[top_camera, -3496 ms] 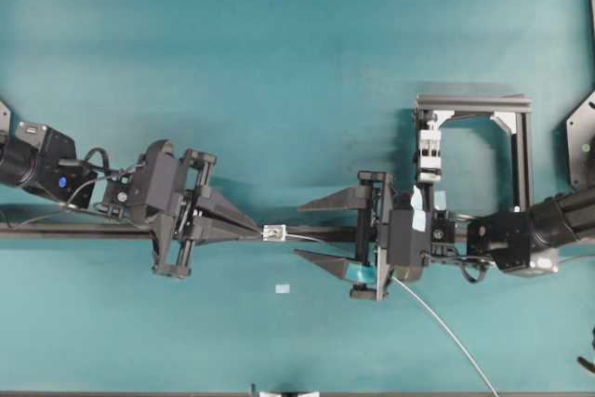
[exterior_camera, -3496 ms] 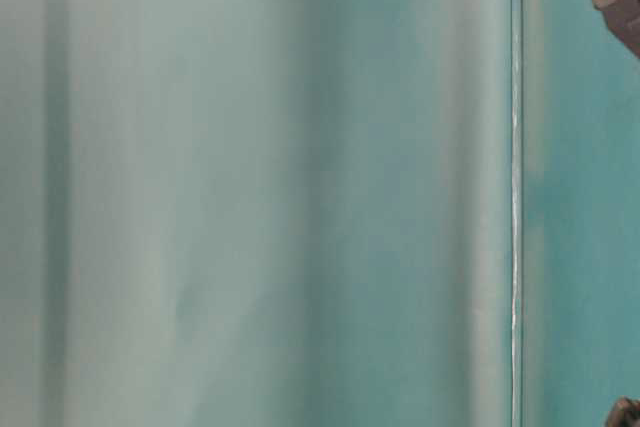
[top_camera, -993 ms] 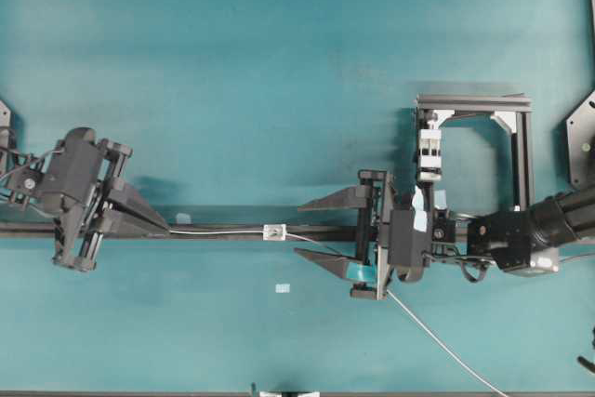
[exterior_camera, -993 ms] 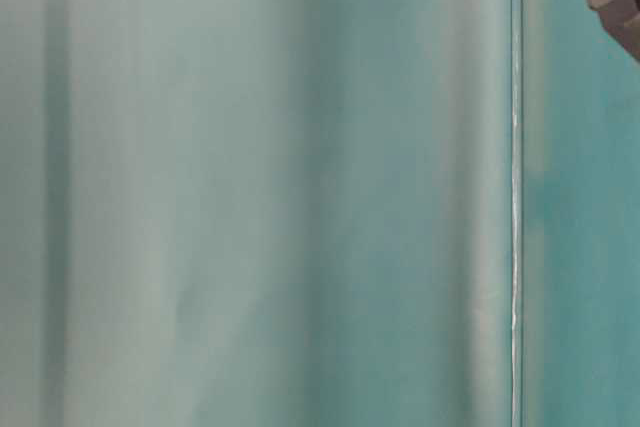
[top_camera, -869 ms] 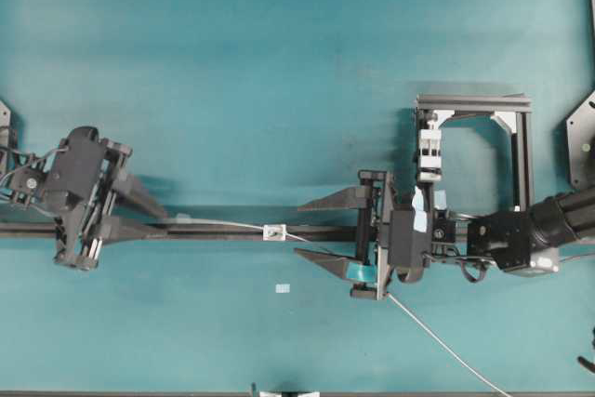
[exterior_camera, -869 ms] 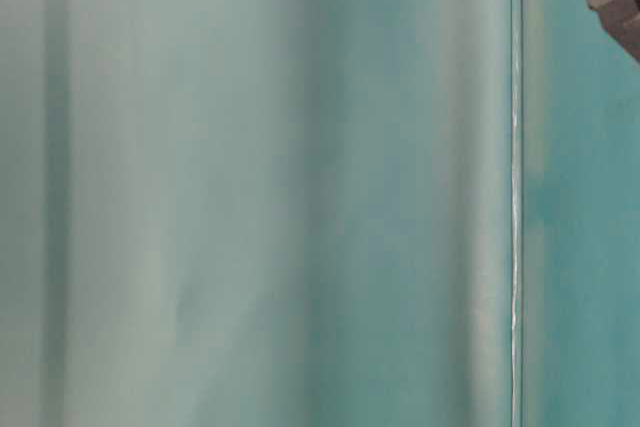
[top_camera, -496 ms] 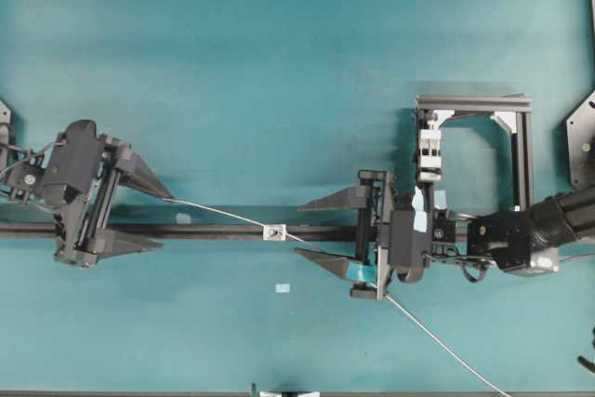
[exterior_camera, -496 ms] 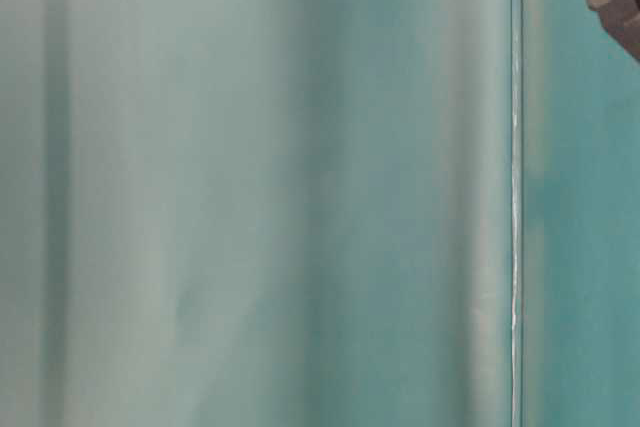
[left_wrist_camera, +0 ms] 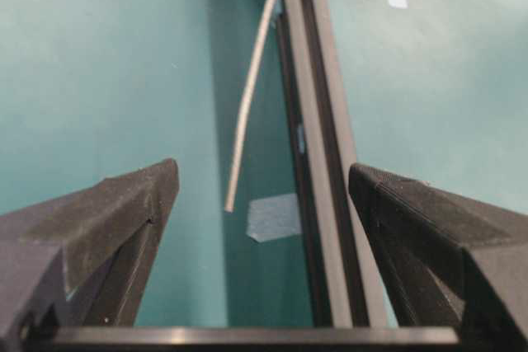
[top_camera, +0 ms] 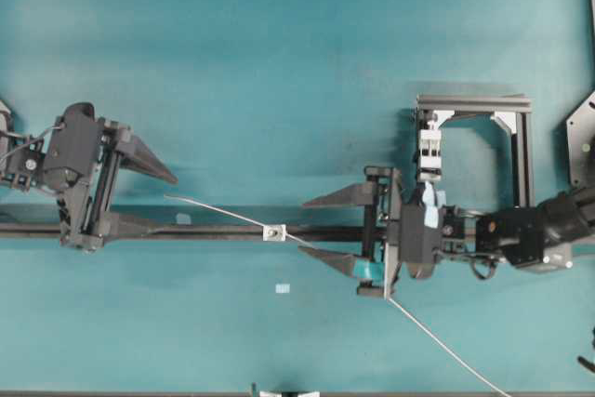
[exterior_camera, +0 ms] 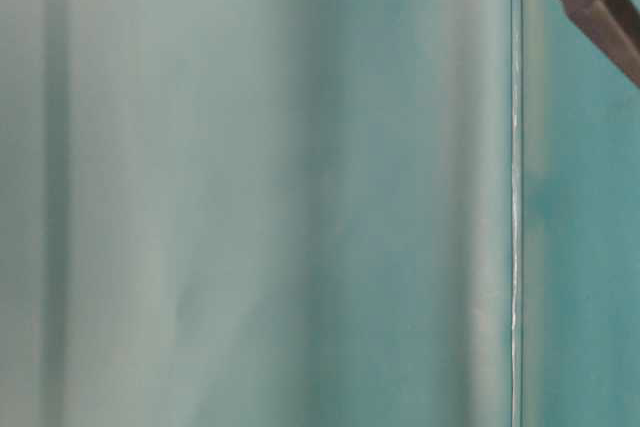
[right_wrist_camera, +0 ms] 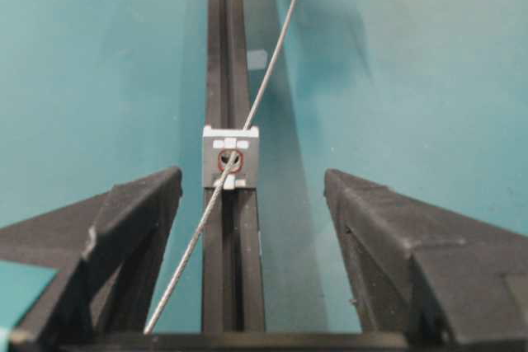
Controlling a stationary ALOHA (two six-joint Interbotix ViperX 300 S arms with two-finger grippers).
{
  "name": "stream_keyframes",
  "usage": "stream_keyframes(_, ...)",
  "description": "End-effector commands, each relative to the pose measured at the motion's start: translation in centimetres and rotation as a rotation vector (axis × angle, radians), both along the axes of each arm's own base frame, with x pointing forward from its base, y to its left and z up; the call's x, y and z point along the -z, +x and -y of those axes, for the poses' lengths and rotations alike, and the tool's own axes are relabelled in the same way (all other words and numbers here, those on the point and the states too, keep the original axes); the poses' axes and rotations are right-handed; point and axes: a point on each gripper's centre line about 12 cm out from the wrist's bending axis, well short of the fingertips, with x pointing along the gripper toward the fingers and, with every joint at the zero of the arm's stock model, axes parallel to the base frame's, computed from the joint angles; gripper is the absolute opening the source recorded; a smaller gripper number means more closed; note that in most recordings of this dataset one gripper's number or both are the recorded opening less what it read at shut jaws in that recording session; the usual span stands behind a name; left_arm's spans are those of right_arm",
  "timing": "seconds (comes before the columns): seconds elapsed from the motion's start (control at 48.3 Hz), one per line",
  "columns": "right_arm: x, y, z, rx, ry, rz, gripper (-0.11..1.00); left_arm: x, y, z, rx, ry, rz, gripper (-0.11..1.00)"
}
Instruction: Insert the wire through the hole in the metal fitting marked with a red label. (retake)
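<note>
My wire [top_camera: 279, 229] lay threaded through the red-ringed hole [right_wrist_camera: 229, 161] of the metal fitting [top_camera: 273, 231] on the black rail [top_camera: 204, 231], with neither gripper holding it — the left gripper [top_camera: 153, 200] stood wide open short of the wire's free end, and the right gripper [top_camera: 321, 230] hung equally open, one finger on each side of the rail, just past the fitting. The risk I judged greatest was the loose wire sliding back out of the hole: nothing clamped it, and a brush from either open finger, or the pull of its long tail, could drag it free. A lesser worry was the stiff wire springing sideways and levering the small fitting along the rail. In the overhead view the wire's long axis ran diagonally, from its free tip at upper left, above the rail, down through the fitting and on under the right gripper toward the desk's [top_camera: 279, 62] lower right edge; the left wrist view showed that tip [left_wrist_camera: 228, 206] gently curved, lying beside the rail near a pale tape scrap [left_wrist_camera: 275, 217].
</note>
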Motion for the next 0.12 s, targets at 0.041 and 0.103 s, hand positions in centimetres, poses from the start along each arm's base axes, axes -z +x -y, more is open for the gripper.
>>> stream_keyframes(0.041, -1.92, 0.02, 0.51, 0.012, 0.02, 0.046, 0.79, -1.08, 0.36, -0.45, -0.01, 0.011, 0.041, 0.64)
stream_keyframes(0.103, -2.08, -0.12, 0.76, 0.017, 0.021, 0.048, 0.79, -1.28, 0.35, -0.6, -0.011, 0.02, 0.045, 0.64)
